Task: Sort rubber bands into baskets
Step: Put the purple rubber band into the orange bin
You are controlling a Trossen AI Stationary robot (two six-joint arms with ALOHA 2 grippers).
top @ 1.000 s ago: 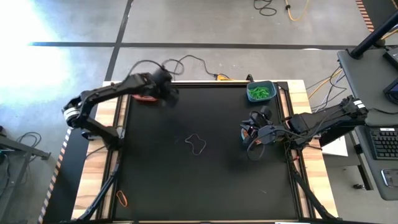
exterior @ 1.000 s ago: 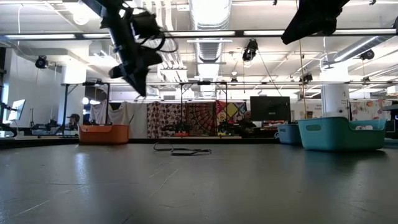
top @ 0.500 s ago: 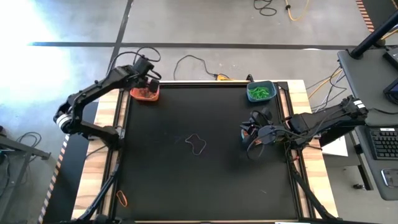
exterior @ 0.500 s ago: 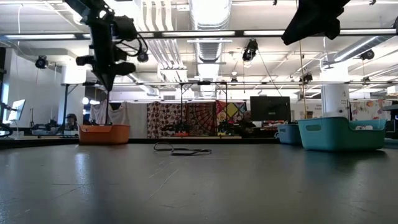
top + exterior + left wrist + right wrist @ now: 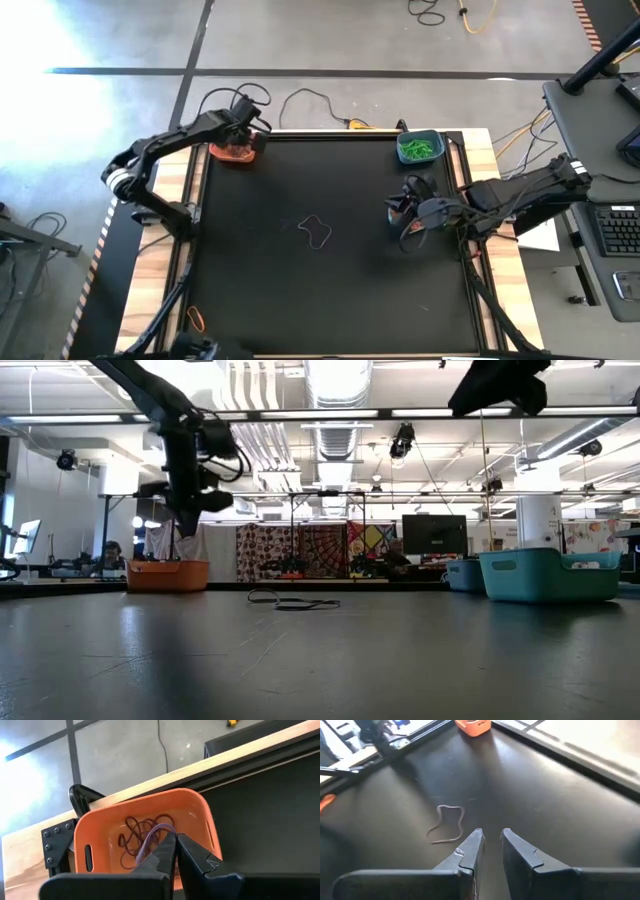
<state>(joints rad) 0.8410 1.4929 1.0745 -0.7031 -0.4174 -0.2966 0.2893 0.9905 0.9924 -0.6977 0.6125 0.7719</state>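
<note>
**Currently: left hand over the orange basket, gripping a band**

Overhead, the left hand [image 5: 245, 140] sits above the orange basket [image 5: 232, 152] at the far left corner of the black table [image 5: 330, 290]. Its wrist camera shows the two fingers [image 5: 165, 851] pressed together on a pale purplish rubber band [image 5: 152, 834] that hangs into the basket over a tangle of dark bands [image 5: 137, 837] on the basket floor.

The right hand [image 5: 403, 212] is held above the table's right side, near the blue basket [image 5: 462, 573], which it largely hides from above. Its fingers [image 5: 470, 847] stand a narrow gap apart with nothing between them.

One dark rubber band [image 5: 317, 231] lies loose near the middle of the table, well apart from both hands; it also shows in the right wrist view [image 5: 447, 826] and the low view [image 5: 290, 600].

The teal basket [image 5: 419, 148] stands at the far right corner and holds green bands [image 5: 420, 150]. An orange band [image 5: 196, 319] lies at the near left, on the black surface.
</note>
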